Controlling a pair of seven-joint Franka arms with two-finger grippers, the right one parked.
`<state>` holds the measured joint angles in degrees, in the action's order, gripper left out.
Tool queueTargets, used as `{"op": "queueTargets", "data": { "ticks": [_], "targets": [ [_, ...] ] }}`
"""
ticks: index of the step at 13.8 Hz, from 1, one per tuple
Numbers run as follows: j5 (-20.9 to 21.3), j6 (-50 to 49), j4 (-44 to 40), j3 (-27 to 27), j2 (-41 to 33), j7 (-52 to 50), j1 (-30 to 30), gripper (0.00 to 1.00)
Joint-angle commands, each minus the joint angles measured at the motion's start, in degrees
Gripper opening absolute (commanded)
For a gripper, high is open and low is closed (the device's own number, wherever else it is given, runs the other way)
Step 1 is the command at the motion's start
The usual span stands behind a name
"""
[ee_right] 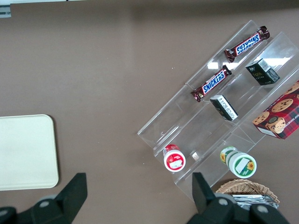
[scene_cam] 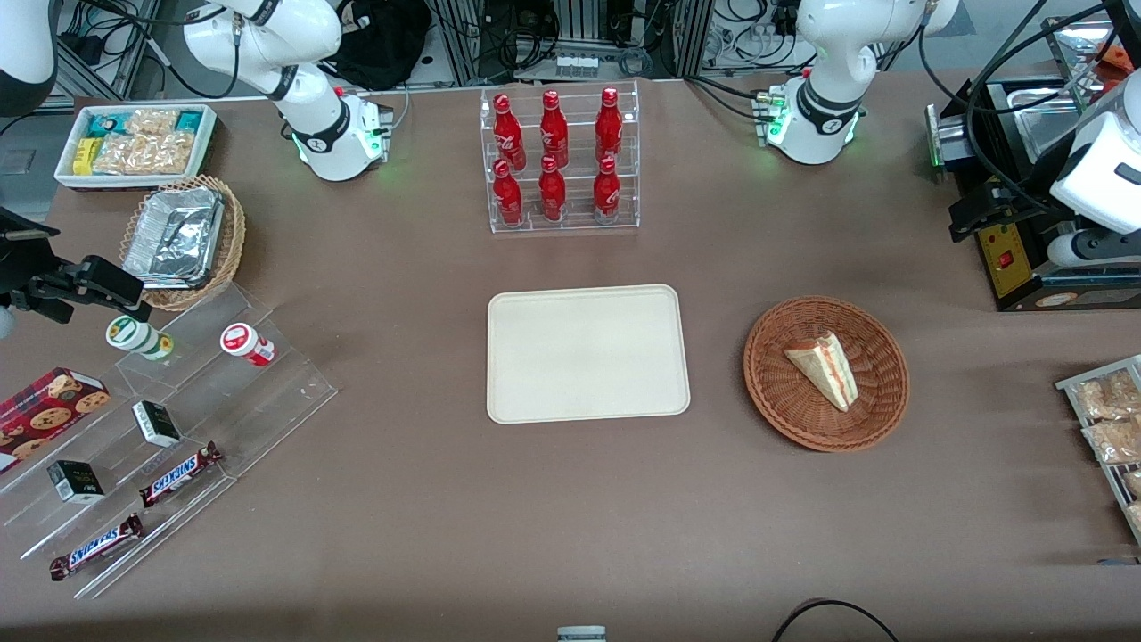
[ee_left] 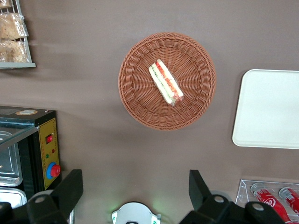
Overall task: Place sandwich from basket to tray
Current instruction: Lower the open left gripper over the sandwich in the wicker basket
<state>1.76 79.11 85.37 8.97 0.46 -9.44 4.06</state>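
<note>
Open pincer [ee_left: 135, 189] above basketed [ee_left: 167, 80] sandwich [ee_left: 166, 82], bottle rack [scene_cam: 559, 159] nearby

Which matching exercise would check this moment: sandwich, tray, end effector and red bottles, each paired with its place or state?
Things:
1. sandwich
2. tray
3. end effector
4. red bottles

Places or states:
A. open, raised above the table, holding nothing
B. in a clear tiered rack
C. lying in the basket
D. bare, between the rack and the front camera

Pairs: 1-C, 2-D, 3-A, 4-B
</note>
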Motion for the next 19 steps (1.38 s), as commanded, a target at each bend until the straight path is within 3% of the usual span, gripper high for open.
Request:
{"op": "queueTargets", "data": {
  "ticks": [1,7,9,17,19],
  "targets": [
    [1.1,-1.1,-0.9,-0.2,0.2,-0.2,-0.4,1.0],
    [1.2,1.9,5.8,-0.2,2.3,-1.2,-0.3,1.0],
    [1.2,10.6,13.6,0.0,2.1,-4.2,-0.5,1.0],
    [0.6,44.9,37.7,3.9,2.3,-38.0,-0.5,1.0],
    [0.7,52.9,42.6,4.8,3.0,-39.8,-0.5,1.0]
  ]
}}
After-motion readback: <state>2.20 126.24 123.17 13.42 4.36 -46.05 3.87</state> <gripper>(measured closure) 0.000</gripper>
